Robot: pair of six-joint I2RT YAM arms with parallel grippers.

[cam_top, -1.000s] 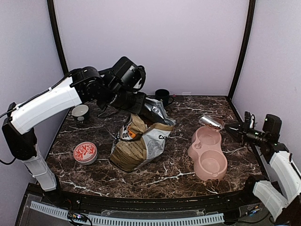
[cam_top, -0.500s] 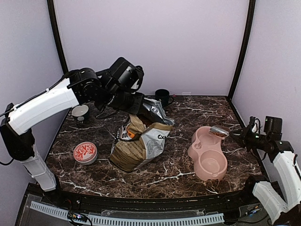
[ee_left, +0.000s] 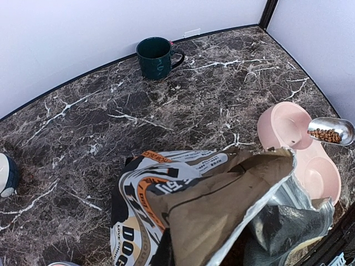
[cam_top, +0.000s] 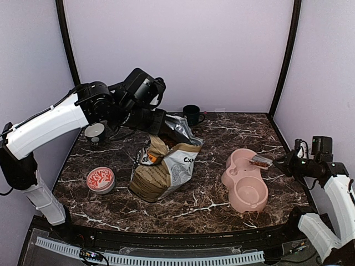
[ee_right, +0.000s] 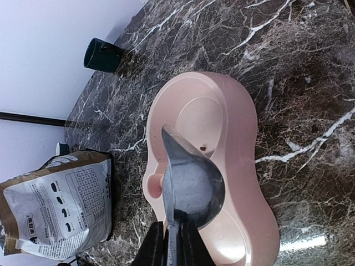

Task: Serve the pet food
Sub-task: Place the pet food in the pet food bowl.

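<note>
Tan paper of the bag is pinched at its top by the left fingers, arm stretched forward. From the left wrist, "DOG" is read on it; pet food lies in the scoop over the pink bowl's edge. At the right wrist, the right fingers are seen clamped on its handle.

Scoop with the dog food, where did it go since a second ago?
The scoop, held by the right tool, came down and slid right, to the right rim of the pink bowl, carrying kibble. The left tool shifted slightly left, still pinching the bag open. Bowl and mug stayed put.
</note>
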